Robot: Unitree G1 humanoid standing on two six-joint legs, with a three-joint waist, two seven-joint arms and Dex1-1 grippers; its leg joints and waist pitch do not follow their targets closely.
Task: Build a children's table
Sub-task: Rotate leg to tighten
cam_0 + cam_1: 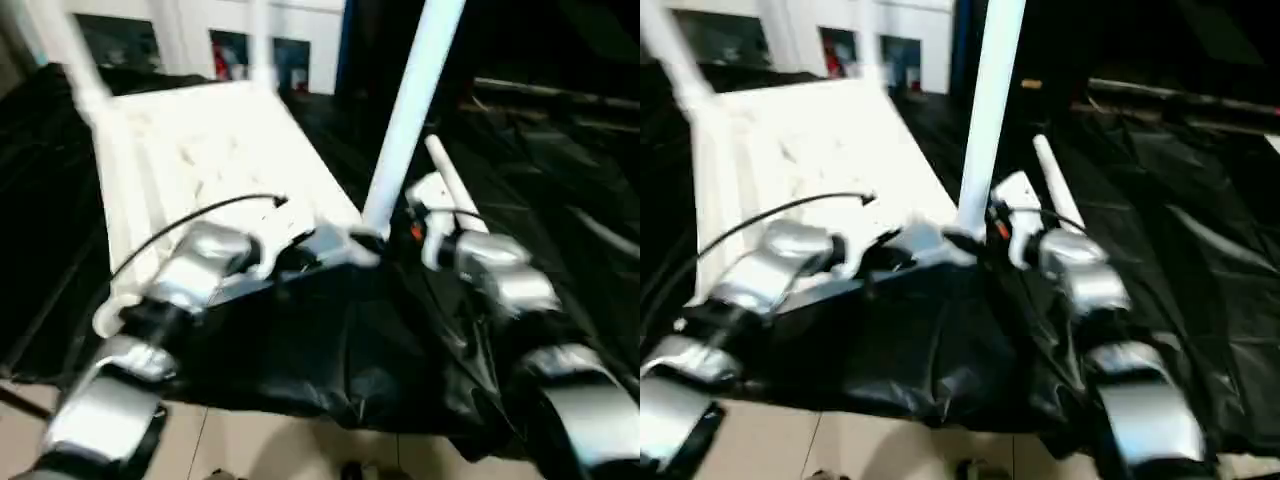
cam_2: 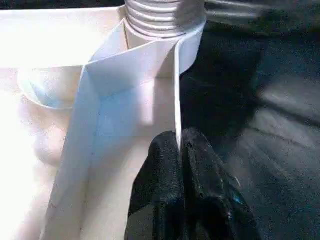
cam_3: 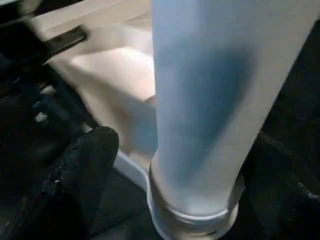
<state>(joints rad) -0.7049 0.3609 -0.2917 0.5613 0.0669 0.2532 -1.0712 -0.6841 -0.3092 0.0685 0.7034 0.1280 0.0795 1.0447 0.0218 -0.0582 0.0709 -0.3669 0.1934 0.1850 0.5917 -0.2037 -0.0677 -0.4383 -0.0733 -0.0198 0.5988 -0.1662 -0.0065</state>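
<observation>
The white tabletop (image 1: 200, 150) lies underside up on the black-draped work table. A white leg (image 1: 410, 110) stands upright in its near right corner socket, and its threaded end (image 2: 162, 15) sits in the socket. My left gripper (image 1: 345, 245) is at that corner, with its fingers (image 2: 172, 165) shut on the thin rim wall of the tabletop. My right gripper (image 1: 425, 225) is open beside the foot of the leg (image 3: 215, 100). One finger (image 3: 85, 160) stands a little apart from it. Two more legs (image 1: 75, 50) (image 1: 262, 40) rise at the far corners.
A loose white leg (image 1: 455, 185) lies on the black drape (image 1: 330, 340) just right of my right gripper. A black cable (image 1: 200, 215) arcs over my left forearm. Tiled floor (image 1: 260, 440) shows below the table's front edge.
</observation>
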